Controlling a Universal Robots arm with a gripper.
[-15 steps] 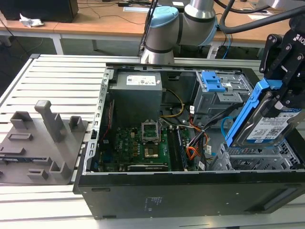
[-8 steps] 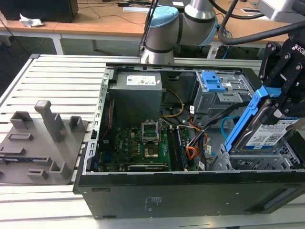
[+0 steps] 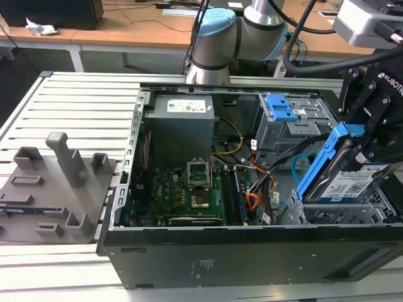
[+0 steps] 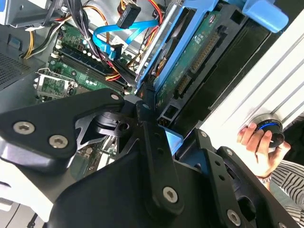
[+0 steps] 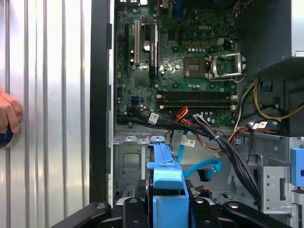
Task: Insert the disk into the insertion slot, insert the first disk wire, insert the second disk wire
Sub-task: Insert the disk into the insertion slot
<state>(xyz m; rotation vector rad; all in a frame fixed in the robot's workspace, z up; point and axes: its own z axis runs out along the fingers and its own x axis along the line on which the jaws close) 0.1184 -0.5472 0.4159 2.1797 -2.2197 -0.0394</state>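
We're on step 1: disk going into the slot, neither wire plugged yet. The gripper sits at the exterior view's right edge, about mid-height, clamped on the disk. The disk hangs steeply tilted, blue bracket uppermost, label toward the camera, lower end down by the slot in the lower right corner. Whether disk and cage touch we can't tell. Our read: seating it calls for levelling the disk, squaring it w/ the slot mouth and a straight push, w/o snagging nearby cabling. The first wire, orange/red/black, lies just to the exterior view's left of the slot, beside the board. The second wire loops pale blue betw. the disk and the tall cage w/ the blue latch. The exterior view gives us the tilt and the disk-to-slot relation. The second wrist view adds the disk's underside, w/ its green circuit board and connector. It also shows the second wire's dark plug hanging free, so unconnected. It catches a person's hand on a round black knob against the ribbed table outside the case. The first wrist view looks along the bracket in the gripper toward the board, w/ both wires lying loose ahead of it.
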